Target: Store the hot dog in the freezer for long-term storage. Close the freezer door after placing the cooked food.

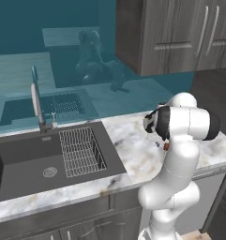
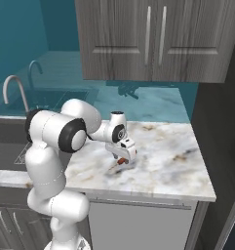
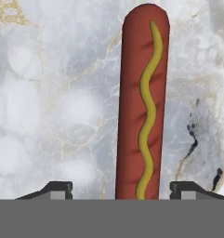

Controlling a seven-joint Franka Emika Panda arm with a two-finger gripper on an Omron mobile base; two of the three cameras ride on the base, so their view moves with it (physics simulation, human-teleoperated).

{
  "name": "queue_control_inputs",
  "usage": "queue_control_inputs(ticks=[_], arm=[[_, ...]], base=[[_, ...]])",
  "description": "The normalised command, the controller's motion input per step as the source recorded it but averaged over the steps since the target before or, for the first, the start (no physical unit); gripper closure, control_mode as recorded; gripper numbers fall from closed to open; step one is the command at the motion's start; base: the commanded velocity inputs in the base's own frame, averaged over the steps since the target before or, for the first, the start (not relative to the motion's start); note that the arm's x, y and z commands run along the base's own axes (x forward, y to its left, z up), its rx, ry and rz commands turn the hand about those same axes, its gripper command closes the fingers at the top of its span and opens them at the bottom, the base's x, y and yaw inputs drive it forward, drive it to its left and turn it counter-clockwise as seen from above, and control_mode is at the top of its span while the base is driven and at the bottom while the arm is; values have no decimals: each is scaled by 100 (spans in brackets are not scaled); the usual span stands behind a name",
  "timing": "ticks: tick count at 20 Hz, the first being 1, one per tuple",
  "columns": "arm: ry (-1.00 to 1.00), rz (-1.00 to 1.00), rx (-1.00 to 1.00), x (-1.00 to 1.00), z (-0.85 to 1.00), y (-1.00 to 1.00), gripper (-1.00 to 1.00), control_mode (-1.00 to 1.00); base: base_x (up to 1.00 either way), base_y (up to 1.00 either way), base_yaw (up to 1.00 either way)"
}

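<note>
Leftmost, one dark recessed sink (image 1: 20,154) with one wire rack (image 1: 81,152) and one curved faucet (image 1: 37,101). Further right, one white-and-grey marbled counter (image 2: 167,161) carrying one slender reddish-brown hot dog (image 3: 142,102) with a wavy yellow mustard line, lying flat near the counter's middle. Directly above it, one white two-finger gripper (image 2: 123,157), jaws spread and straddling the sausage, not yet pinching. Probably best gripped across the narrow width, centred between the fingertips (image 3: 57,188), squeezed gently to avoid rolling. Above, dark wood-grain cabinets (image 2: 148,39), two handles visible.
</note>
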Motion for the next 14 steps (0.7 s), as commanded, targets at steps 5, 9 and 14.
queue_control_inputs(ticks=[5,9,14], arm=[[0,0,1,0,-25,0,-100,-100],[0,0,3,0,-18,-1,100,-100],[0,0,1,0,-13,0,100,-100]], base=[[0,0,0],[0,0,0],[0,0,0]])
